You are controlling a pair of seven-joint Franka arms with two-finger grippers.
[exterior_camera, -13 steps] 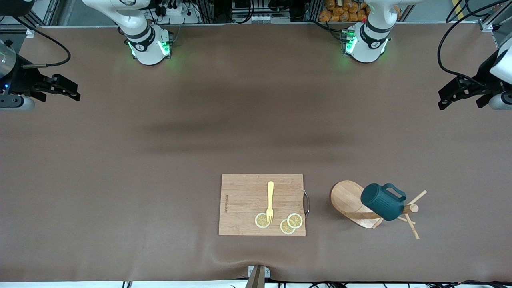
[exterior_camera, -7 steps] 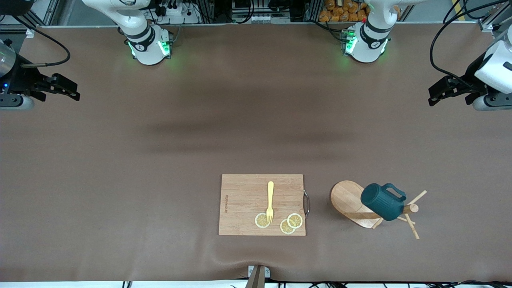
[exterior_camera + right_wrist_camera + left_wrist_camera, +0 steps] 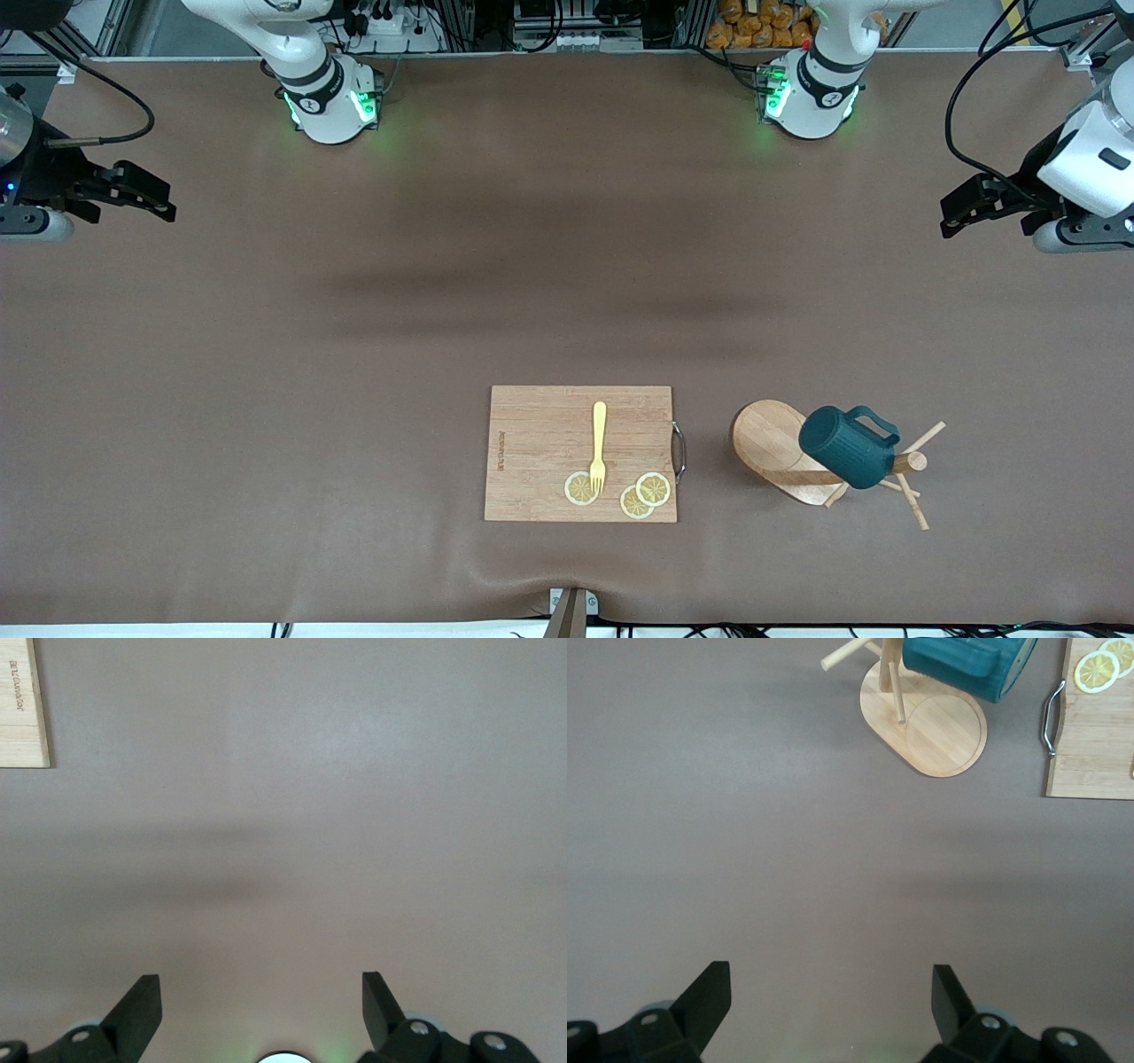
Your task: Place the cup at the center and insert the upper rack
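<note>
— Location of the cup?

— The cup [image 3: 846, 458] hangs on the mug tree [image 3: 780, 452], which stands on the table [image 3: 354, 354] toward the left arm's end, beside the cutting board [image 3: 540, 443]. A fork [image 3: 598, 447] and lemon slices [image 3: 644, 494] lie on that board.

— Grippers?

— Left gripper [image 3: 957, 213] hovers over the table's left-arm end, fingers [image 3: 709, 992] spread, empty. Right gripper [image 3: 159, 199] waits over the table's right-arm end, fingers [image 3: 142, 1001] spread, empty.

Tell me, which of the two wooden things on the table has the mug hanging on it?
The upper rack, the pegged stand toward the left arm's end, carries the cup. The flat cutting board beside it holds a fork and lemon slices.
</note>
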